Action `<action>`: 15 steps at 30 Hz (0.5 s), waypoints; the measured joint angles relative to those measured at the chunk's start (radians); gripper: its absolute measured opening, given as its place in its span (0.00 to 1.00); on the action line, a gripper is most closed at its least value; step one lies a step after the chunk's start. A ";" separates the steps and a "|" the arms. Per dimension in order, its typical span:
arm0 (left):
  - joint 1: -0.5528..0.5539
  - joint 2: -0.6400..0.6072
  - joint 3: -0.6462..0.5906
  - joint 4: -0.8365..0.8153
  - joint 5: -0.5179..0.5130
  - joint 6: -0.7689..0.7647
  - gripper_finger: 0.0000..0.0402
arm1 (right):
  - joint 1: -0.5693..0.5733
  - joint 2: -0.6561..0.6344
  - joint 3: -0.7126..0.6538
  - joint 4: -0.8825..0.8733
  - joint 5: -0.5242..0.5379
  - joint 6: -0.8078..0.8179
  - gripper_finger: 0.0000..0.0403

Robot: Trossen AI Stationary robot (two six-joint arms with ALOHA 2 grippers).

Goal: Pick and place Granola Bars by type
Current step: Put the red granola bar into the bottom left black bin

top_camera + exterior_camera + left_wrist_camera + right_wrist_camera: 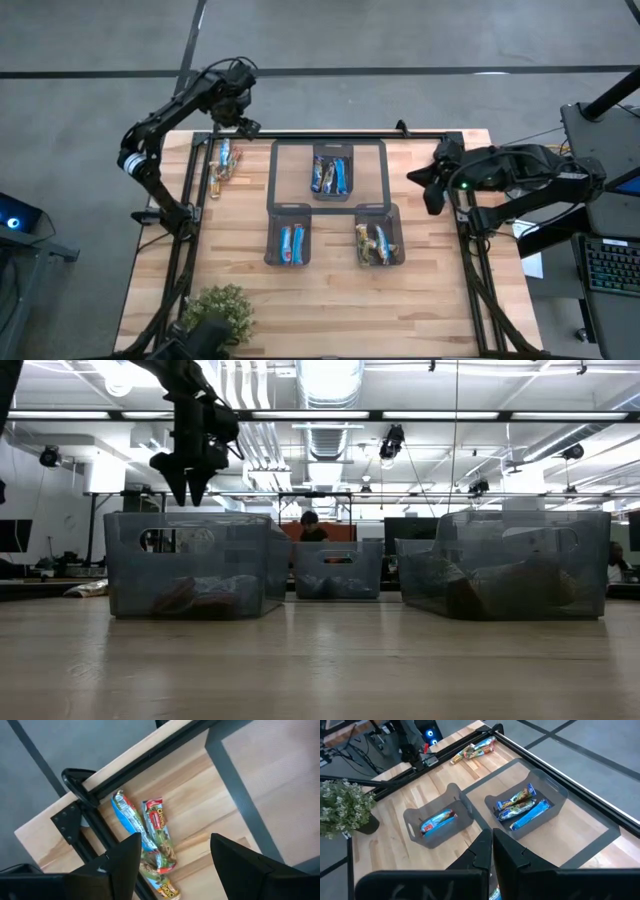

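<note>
A small heap of loose granola bars (222, 165) lies flat on the table near its far left corner: a blue one (131, 822), a red-and-green one (159, 827) and a gold one (167, 891). My left gripper (246, 126) hangs open above the far edge, just right of the heap, fingers pointing down (188, 482); in the left wrist view (172, 857) the bars show between its fingers, well below them. My right gripper (432, 192) waits shut (492, 851) over the table's right edge. Sorted bars lie in three bins.
Three grey bins stand mid-table: the far one (332, 172) holds blue bars, the near left one (289, 240) red-and-blue ones, the near right one (378, 238) brownish-gold ones. A potted plant (215, 312) sits at the near left corner. A black frame rail (150, 755) runs along the far edge.
</note>
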 joint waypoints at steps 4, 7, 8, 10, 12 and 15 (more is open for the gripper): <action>0.007 0.033 0.036 -0.024 0.001 -0.005 0.55 | 0.000 -0.012 -0.005 0.001 0.002 0.006 0.02; 0.007 0.065 0.067 -0.057 0.009 -0.008 0.55 | 0.000 -0.020 -0.015 0.002 0.015 0.015 0.02; 0.007 0.075 0.076 -0.068 0.012 -0.008 0.55 | 0.000 -0.024 -0.019 0.002 0.024 0.019 0.02; 0.006 0.095 0.095 -0.084 0.012 -0.003 0.55 | 0.000 -0.033 -0.028 0.002 0.027 0.026 0.02; 0.006 0.109 0.117 -0.090 0.015 -0.003 0.55 | 0.000 -0.040 -0.036 0.004 0.030 0.032 0.02; 0.007 0.119 0.147 -0.110 0.017 -0.002 0.55 | 0.000 -0.046 -0.045 0.005 0.030 0.033 0.02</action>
